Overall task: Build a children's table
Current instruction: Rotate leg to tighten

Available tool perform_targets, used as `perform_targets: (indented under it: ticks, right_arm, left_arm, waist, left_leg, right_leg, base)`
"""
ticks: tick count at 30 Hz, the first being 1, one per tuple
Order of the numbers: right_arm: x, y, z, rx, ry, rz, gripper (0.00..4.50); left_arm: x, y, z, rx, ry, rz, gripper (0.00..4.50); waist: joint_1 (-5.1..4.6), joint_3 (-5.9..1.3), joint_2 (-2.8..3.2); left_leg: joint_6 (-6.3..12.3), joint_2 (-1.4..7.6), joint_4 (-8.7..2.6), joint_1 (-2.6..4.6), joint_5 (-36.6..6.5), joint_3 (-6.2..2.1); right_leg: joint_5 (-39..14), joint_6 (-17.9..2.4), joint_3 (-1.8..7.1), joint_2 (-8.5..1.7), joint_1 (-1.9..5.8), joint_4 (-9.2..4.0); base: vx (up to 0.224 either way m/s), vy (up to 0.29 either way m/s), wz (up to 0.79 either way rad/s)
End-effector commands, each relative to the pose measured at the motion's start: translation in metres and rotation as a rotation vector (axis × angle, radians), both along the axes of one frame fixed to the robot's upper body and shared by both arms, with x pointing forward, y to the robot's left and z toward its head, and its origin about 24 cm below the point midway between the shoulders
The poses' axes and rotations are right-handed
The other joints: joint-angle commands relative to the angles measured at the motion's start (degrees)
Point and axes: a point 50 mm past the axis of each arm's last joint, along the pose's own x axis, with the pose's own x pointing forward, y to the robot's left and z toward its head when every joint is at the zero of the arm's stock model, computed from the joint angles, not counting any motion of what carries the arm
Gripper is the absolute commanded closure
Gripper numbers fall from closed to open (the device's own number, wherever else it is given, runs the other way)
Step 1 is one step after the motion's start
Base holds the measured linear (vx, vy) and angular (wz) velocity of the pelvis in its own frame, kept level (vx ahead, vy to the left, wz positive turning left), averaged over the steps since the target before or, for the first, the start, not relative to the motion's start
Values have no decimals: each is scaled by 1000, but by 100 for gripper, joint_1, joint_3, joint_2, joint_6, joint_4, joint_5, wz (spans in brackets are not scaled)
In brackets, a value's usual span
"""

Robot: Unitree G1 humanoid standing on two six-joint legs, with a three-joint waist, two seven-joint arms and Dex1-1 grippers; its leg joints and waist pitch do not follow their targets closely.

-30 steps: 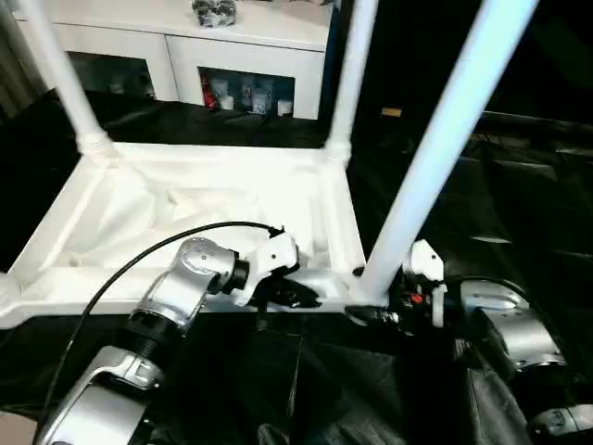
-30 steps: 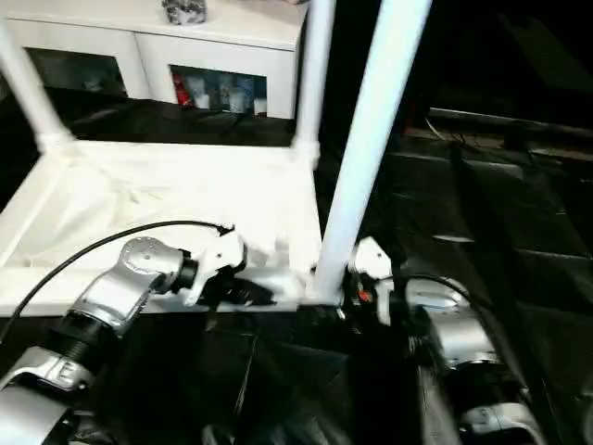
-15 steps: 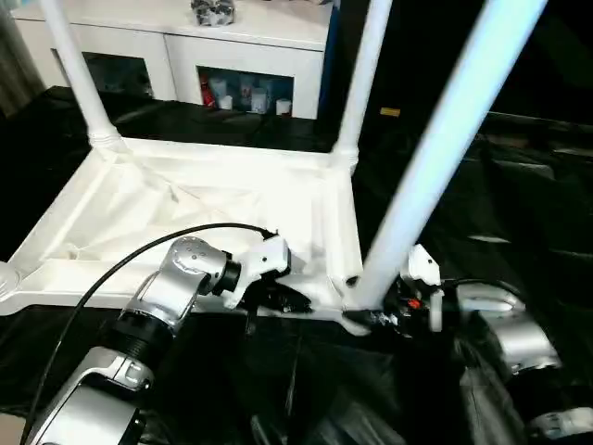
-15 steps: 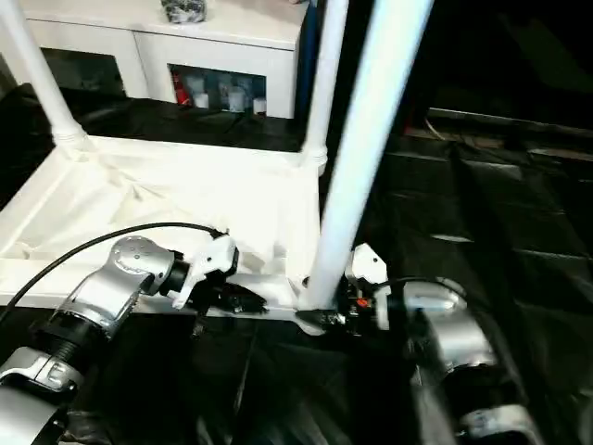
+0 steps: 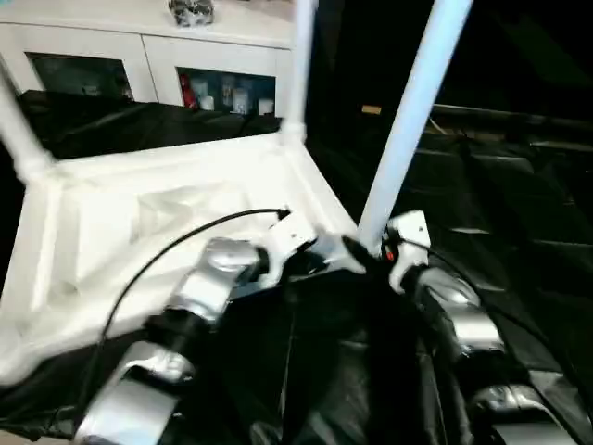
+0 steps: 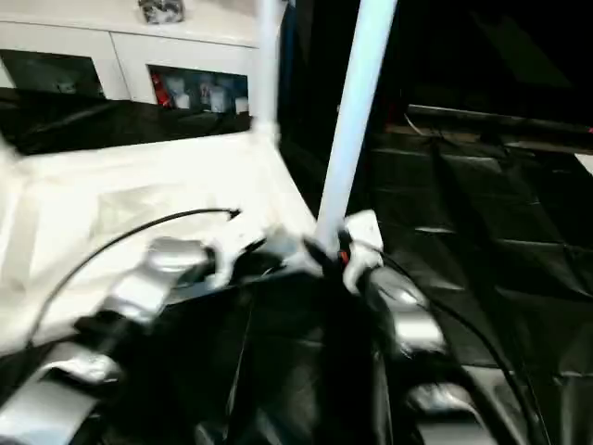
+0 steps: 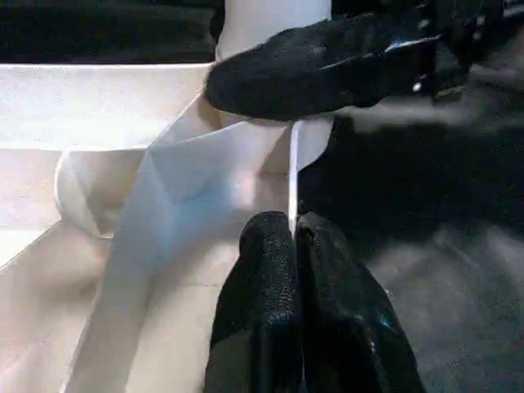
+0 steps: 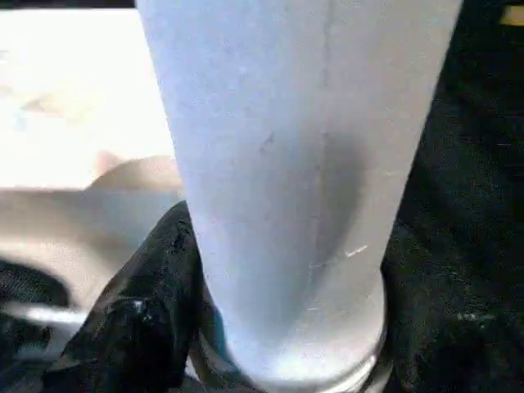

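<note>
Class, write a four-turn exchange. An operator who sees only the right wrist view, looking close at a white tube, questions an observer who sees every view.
Operator: How many legs stand in the table top?
Observer: Three. The near leg is at your right gripper. A far left leg and a far right leg stand at other corners of the table top.
Operator: What is the left gripper doing?
Observer: The left gripper has its jaws shut on a thin rim of the table top, beside the near leg's base.
</note>
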Motion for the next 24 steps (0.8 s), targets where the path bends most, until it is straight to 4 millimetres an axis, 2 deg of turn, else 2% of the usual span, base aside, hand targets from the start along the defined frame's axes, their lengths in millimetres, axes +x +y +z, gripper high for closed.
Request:
perform_targets:
  ticks: [1, 4, 5, 6, 7, 9, 12, 13, 17, 19, 22, 24]
  right_arm:
    - [-11, 34, -16, -22, 65, 138, 129]
    - [-11, 27, -11, -47, 32, 168, 106]
    - [-11, 27, -11, -49, 31, 168, 93]
    - [-10, 20, -10, -65, 15, 161, 71]
    - [-10, 18, -10, -63, 14, 161, 71]
    - [-13, 10, -10, -56, 11, 205, 71]
    - [-20, 4, -7, -51, -13, 322, 71]
    - [-24, 2, -7, -40, -9, 388, 71]
    - [-48, -9, -9, -71, 46, 707, 71]
    - [-48, -9, -9, -71, 49, 717, 71]
    - [-56, -14, -8, -75, 78, 829, 71]
    - [-63, -15, -4, -68, 78, 934, 87]
  left_arm:
    - [-7, -39, 18, -86, -54, -124, 450]
    - [-8, -32, 18, -83, -59, -145, 450]
    - [-8, -32, 18, -83, -59, -146, 450]
    - [-8, -28, 18, -85, -62, -163, 450]
    - [-8, -27, 17, -83, -62, -165, 450]
    - [-8, -22, 17, -75, -74, -188, 450]
    - [-9, -15, 18, -76, -72, -216, 450]
    - [-9, -12, 19, -80, -63, -239, 450]
    - [-12, 3, 20, -52, -34, -341, 450]
    - [-12, 3, 20, -51, -33, -343, 450]
    - [-14, 11, 21, -40, -9, -388, 450]
    - [-15, 20, 19, -13, 4, -415, 450]
  waist:
    - [16, -334, 19]
    - [16, -337, 15]
    - [13, -330, 16]
    - [11, -325, -17]
    - [20, -323, 8]
    - [21, -313, 3]
    - [63, -311, 7]
    - [73, -310, 39]
    - [105, -313, 36]
    - [137, -301, 33]
    - [165, -305, 29]
    - [190, -300, 28]
  left_leg:
    - [274, 330, -365, 14, -712, -166]
    - [423, 333, -353, 10, -588, -156]
    - [428, 332, -356, 19, -658, -153]
    - [432, 331, -356, 22, -699, -148]
    - [425, 337, -362, 25, -741, -154]
    - [411, 341, -365, 24, -831, -156]
    - [435, 352, -359, 35, -903, -150]
    - [440, 357, -368, 29, -865, -160]
    - [571, 355, -353, 3, -808, -160]
    - [587, 364, -345, 2, -840, -146]
    - [539, 371, -344, 22, -920, -145]
    - [514, 379, -348, 26, -961, -144]
  right_leg:
    - [-429, -1277, 348, -576, 252, -398]
    - [-128, -1362, 341, -570, 259, -369]
    - [-231, -1370, 340, -573, 258, -384]
    - [-314, -1357, 343, -577, 259, -400]
    - [-445, -1346, 343, -581, 257, -403]
    - [-604, -1306, 344, -580, 254, -426]
    - [-678, -1275, 351, -587, 252, -435]
    - [-620, -1294, 348, -587, 255, -422]
    - [-422, -1349, 334, -571, 288, -399]
    - [-502, -1362, 325, -566, 275, -408]
    - [-710, -1364, 316, -570, 264, -418]
    - [-778, -1344, 319, -566, 248, -421]
  base:
    - [0, 0, 0]
    - [0, 0, 0]
    - [0, 0, 0]
    - [0, 0, 0]
    - [0, 0, 0]
    - [0, 0, 0]
    - [0, 0, 0]
    - [0, 0, 0]
    - [0, 0, 0]
    - [0, 0, 0]
    - [0, 0, 0]
    - [0, 0, 0]
